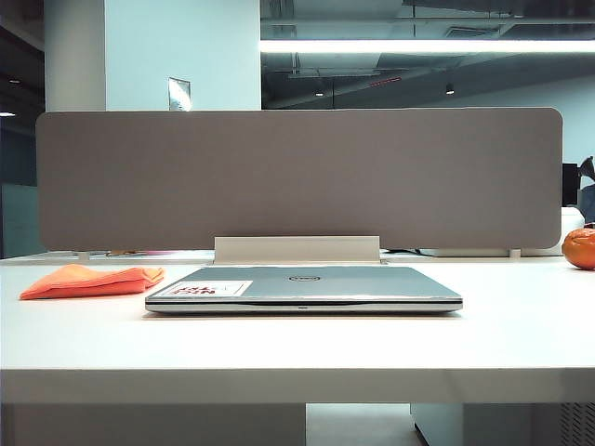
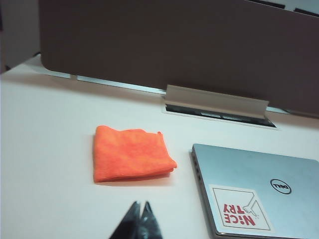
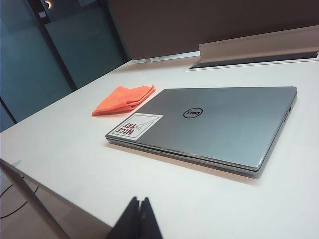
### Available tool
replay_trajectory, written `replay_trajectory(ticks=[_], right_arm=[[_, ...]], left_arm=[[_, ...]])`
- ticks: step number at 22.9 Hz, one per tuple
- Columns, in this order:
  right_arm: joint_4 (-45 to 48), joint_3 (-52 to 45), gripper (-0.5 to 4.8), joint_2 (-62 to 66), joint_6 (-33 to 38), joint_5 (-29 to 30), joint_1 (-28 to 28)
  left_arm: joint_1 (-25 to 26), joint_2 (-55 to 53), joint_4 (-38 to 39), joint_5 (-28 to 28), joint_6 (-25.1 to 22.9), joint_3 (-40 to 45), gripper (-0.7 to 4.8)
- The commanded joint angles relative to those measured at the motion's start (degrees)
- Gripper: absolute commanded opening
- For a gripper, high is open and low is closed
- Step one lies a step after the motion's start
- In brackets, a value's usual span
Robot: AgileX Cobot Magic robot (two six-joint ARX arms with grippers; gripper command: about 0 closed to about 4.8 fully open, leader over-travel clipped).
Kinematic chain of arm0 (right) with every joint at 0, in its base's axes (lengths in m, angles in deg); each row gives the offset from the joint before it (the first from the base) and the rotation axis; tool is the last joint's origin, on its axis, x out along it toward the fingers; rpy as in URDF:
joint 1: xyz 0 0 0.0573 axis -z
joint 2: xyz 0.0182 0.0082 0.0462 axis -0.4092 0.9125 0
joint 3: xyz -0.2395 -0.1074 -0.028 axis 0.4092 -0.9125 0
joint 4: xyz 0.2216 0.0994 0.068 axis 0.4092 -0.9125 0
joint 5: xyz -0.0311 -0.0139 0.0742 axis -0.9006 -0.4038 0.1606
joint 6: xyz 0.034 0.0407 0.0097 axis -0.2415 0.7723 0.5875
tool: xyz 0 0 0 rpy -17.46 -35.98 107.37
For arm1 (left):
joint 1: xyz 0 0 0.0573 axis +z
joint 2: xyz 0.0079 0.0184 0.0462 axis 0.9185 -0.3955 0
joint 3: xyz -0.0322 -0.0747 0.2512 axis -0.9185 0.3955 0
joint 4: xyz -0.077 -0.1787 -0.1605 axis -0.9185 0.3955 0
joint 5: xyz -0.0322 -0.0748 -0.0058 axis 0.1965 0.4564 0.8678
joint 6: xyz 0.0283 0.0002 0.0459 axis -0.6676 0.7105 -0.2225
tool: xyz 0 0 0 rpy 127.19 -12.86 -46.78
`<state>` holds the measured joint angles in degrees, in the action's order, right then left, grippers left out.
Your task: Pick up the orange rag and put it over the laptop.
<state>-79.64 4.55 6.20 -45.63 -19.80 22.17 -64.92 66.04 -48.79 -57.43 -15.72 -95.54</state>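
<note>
The orange rag [image 1: 91,280] [image 2: 130,153] [image 3: 124,98] lies folded flat on the white table, just left of the laptop. The silver-grey Dell laptop [image 1: 303,287] [image 2: 259,186] [image 3: 219,122] sits closed at the table's middle, its white-and-red sticker at the front left corner. My left gripper [image 2: 140,203] hangs shut and empty above bare table, a short way in front of the rag. My right gripper [image 3: 139,199] is shut and empty too, near the table's front edge, in front of the laptop. Neither gripper shows in the exterior view.
A grey partition panel [image 1: 297,177] runs along the back of the table, with a white cable tray [image 1: 297,249] at its foot behind the laptop. A round glossy orange object [image 1: 579,248] sits at the far right. The table's front edge [image 1: 297,383] is close below the laptop.
</note>
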Motion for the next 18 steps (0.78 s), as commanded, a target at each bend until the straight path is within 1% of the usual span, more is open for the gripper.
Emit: replay_trajectory(ticks=[1,2,4,5,6,7,9,11,14,18], right_arm=[[1.0,-0.2,-0.05,-0.1,0.2,0.3,-0.1],[1.0,-0.2,-0.05,-0.1,0.2,0.3,-0.1],[1.0,-0.2,-0.05,-0.1,0.2,0.3,-0.1],[1.0,-0.2,-0.05,-0.1,0.2,0.3,-0.1],[1.0,-0.2,-0.05,-0.1,0.2,0.3,-0.1],[1.0,-0.2,-0.05,-0.1,0.2,0.3,-0.1],[1.0,-0.2,-0.05,-0.1,0.2,0.3,-0.1],[1.0,-0.2,-0.05,-0.1,0.2,0.3,-0.1],[1.0,-0.2,-0.05,-0.1,0.2,0.3,-0.1],[1.0,-0.2,-0.05,-0.1,0.2,0.3,-0.1]], left_arm=[[0.0,-9.0,-0.4,0.8,0.1,-4.6,-0.06],[0.0,-14.9,-0.5,0.9,-0.1,-7.7,-0.06],[0.0,-21.4,-0.5,0.9,-0.1,-11.5,-0.06],[0.0,-27.8,-0.5,0.9,-0.1,-15.6,-0.06],[0.0,-30.5,-0.5,0.9,-0.1,-17.5,-0.06],[0.0,-36.3,-0.4,0.9,-0.1,-21.5,-0.06],[0.0,-43.9,-0.2,0.9,-0.1,-26.9,-0.06],[0.0,-50.4,-0.1,0.9,-0.1,-31.3,-0.06],[0.0,-57.1,-0.1,0.9,-0.1,-35.9,-0.06],[0.0,-64.5,-0.5,0.7,-0.2,-40.2,-0.06]])
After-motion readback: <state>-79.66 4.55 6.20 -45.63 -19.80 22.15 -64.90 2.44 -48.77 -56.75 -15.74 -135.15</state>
